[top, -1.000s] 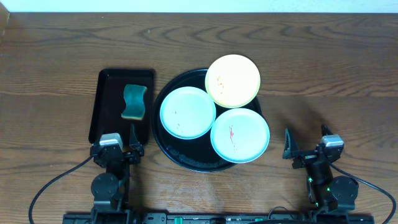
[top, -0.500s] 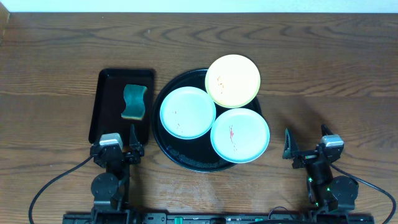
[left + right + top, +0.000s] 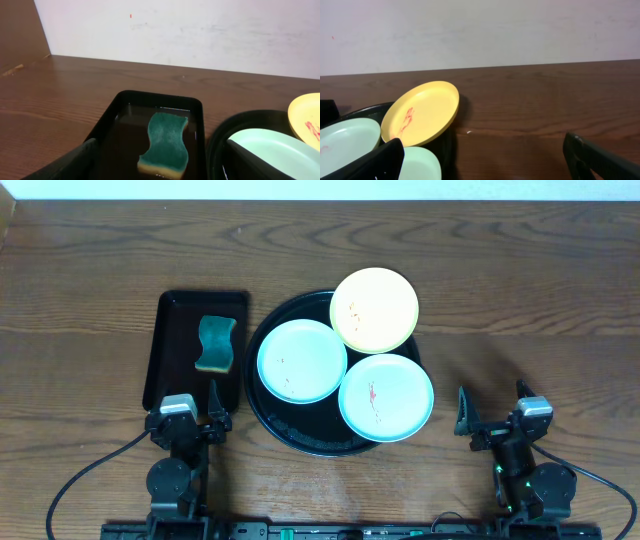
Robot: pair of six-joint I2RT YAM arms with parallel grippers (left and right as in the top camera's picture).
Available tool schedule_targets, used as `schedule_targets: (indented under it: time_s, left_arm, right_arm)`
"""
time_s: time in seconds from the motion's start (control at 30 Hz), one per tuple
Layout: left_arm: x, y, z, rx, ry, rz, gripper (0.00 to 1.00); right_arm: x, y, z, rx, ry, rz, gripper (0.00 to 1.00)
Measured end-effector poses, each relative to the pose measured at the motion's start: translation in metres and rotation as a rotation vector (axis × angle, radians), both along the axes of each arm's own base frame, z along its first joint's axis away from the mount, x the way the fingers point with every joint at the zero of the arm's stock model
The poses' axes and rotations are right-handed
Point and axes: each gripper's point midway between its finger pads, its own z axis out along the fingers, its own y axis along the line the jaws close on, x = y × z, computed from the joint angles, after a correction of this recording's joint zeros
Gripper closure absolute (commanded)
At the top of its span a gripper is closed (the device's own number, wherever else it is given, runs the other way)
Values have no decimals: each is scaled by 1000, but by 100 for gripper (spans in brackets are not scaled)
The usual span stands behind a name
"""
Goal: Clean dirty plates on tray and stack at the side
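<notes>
Your left arm [image 3: 175, 475] and right arm [image 3: 530, 480] sit at the near edge of the table [image 3: 100, 280], jaws on both spread wide and empty, so I'd guess cleaning hasn't started. The sponge [image 3: 214, 344] lies in the small rectangular tray [image 3: 160, 370] straight ahead of the left arm, probably so that side scrubs. All three plates are on the round tray [image 3: 300, 435] mid-table: two smeared mint plates [image 3: 301, 360] lie flat, and the yellow plate [image 3: 374, 310] is tilted over its far rim.

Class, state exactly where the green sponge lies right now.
In the overhead view the sponge lies inside the small rectangular black tray, on the left side, just left of the large round tray.
</notes>
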Motion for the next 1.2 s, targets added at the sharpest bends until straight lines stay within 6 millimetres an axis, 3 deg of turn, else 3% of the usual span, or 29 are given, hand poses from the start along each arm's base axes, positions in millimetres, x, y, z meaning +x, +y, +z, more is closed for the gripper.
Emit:
schedule_targets:
  time_s: [0.37,0.6,0.73,0.93,1.03,1.2]
  left_arm:
    - [0,0,0,0,0,0,22]
    - [0,2,1,4,-4,9,22]
    - [1,-3,6,0,-25,-20,22]
    - [2,-11,13,-4,-41,-66,22]
    - [0,-14,27,-6,-19,-82,22]
    - [-1,-22,75,-11,17,-131,22]
  right_arm:
    - [0,0,1,0,-3,0,1]
    - [0,2,17,-2,-68,10,1]
    - [-3,15,31,2,-126,87,1]
    - [-4,25,35,41,-103,151,1]
    - [-2,27,52,46,-95,163,1]
    - [9,37,106,45,-93,230,1]
